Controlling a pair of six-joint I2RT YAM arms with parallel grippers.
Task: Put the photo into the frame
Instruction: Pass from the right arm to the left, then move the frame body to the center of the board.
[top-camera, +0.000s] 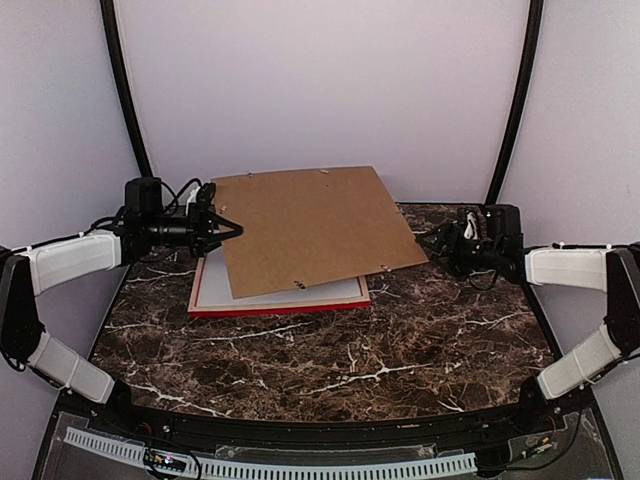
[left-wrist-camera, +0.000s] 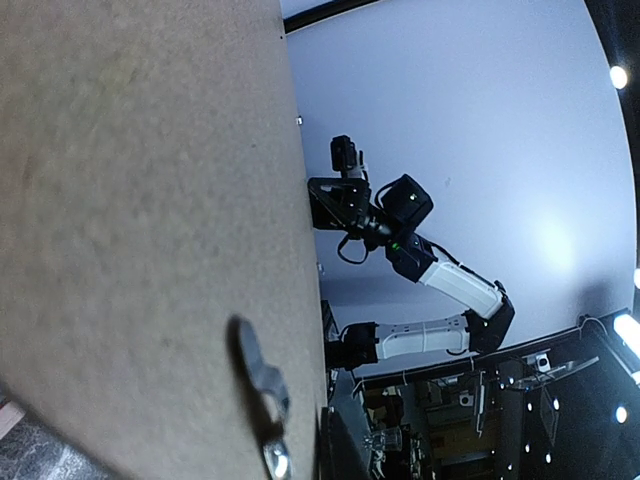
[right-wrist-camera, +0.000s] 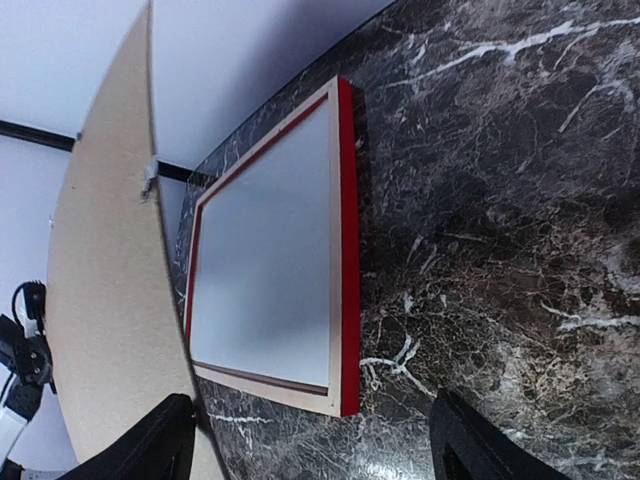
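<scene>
Backing board (top-camera: 310, 225) held tilted above the frame (top-camera: 280, 305) — left gripper (top-camera: 222, 228) clamped on its left edge, right gripper (top-camera: 438, 243) with fingers wide apart, holding nothing.
Frame lies flat on the marble table (top-camera: 400, 340), pale wood back up, red face down, partly under the board's low edge. A pale grey sheet fills the rails — glass, mat or print back, cannot tell; the photo's autumn side is nowhere in sight. Judgement: left should hold the board high and steady, clear of the opening; right should square the photo to the rails before lowering.
</scene>
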